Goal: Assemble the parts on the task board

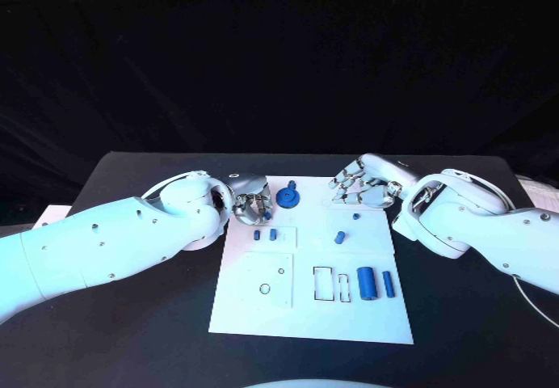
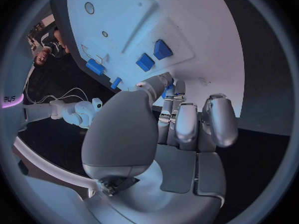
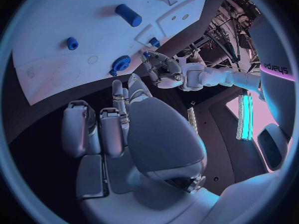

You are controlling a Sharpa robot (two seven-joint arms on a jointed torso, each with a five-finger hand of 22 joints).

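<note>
Task board [image 1: 350, 315] lies between left hand [image 1: 250, 203] and right hand [image 1: 361, 186], both nearly closed.

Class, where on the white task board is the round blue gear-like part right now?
In the head view, the round blue gear-like part lies at the far end of the white task board, between the left hand and the right hand, nearer the left.

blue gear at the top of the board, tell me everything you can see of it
The blue gear is a small toothed disc, plastic by its look, lying flat near the far edge of the white task board. It sits between the two hands, just beside the left hand; whether they touch cannot be told.
</note>
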